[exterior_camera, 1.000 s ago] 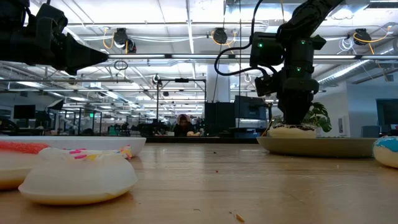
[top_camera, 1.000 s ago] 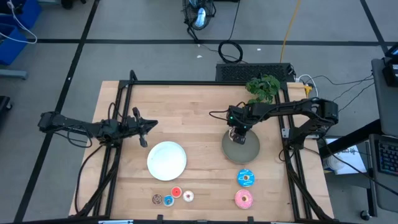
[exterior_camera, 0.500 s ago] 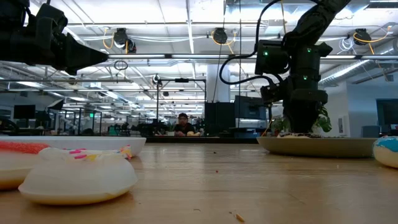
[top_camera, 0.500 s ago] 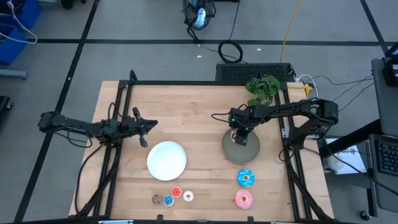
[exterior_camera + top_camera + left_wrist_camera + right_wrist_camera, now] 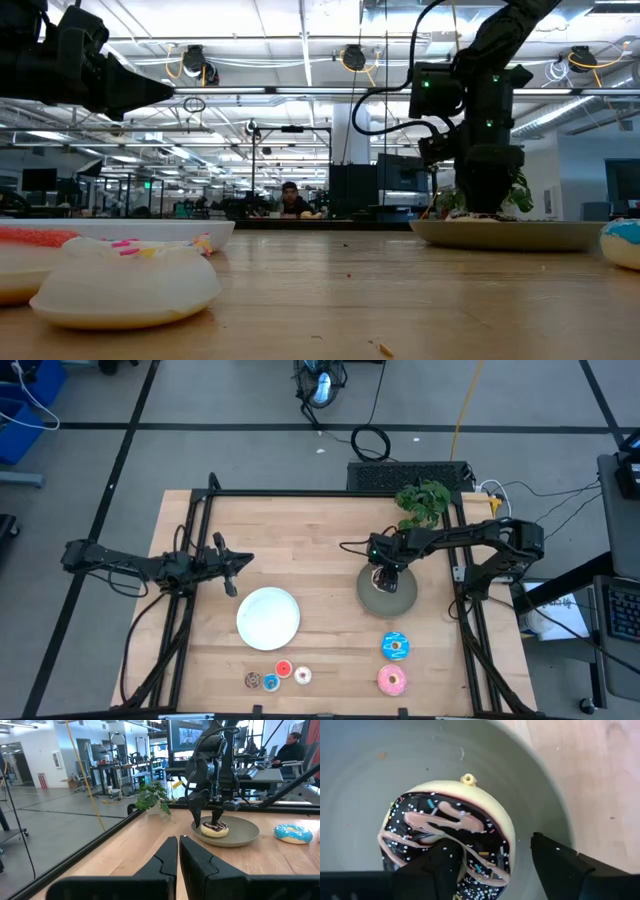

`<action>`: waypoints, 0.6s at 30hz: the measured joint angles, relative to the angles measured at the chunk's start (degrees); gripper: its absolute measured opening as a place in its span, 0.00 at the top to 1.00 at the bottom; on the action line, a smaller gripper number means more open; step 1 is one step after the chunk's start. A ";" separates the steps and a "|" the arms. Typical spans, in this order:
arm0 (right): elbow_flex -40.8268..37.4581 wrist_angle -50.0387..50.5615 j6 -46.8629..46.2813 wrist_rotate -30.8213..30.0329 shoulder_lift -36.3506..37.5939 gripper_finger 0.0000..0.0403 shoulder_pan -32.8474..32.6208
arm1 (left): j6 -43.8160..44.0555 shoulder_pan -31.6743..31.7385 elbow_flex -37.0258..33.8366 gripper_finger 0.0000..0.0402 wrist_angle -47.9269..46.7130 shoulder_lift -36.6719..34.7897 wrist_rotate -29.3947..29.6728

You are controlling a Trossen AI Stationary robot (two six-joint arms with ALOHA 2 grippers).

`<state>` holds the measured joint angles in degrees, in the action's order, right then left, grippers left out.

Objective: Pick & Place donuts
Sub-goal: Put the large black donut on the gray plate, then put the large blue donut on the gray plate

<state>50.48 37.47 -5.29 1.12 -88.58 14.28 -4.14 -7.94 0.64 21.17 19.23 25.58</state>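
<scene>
One camera looks straight down on my bench; another sits level at its surface. My wrist cameras both see the grey plate, the right one close.

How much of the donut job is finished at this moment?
Done: the chocolate donut lies on the grey plate. In hand: the right hand hangs open over it; the left hand waits shut. Left: six donuts on the table, white plate bare.

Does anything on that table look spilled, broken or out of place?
Nothing stands out. The chocolate donut lies flat in the grey plate under the right gripper; the other donuts and the white plate look tidy.
</scene>
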 joint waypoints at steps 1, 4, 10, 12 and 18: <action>0.63 0.61 -0.01 -0.01 0.00 0.43 0.00 | 0.01 0.00 0.00 0.94 0.00 0.00 0.00; 2.53 2.77 0.04 -0.03 0.00 0.42 0.00 | 0.12 -0.01 0.00 0.94 0.00 0.01 0.00; 3.67 4.08 1.29 -0.42 0.02 0.41 0.00 | 0.13 -0.02 0.00 0.94 0.00 0.01 0.00; 3.67 5.01 1.74 -2.56 0.02 0.41 -0.02 | 0.13 -0.02 0.00 0.94 0.00 -0.01 0.01; 4.81 8.57 1.89 -5.61 3.69 0.41 0.00 | -0.05 -0.02 0.00 0.94 -0.02 0.00 0.01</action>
<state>55.28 46.04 -3.40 -4.49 -84.89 14.28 -4.19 -7.97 0.64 21.15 19.23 25.60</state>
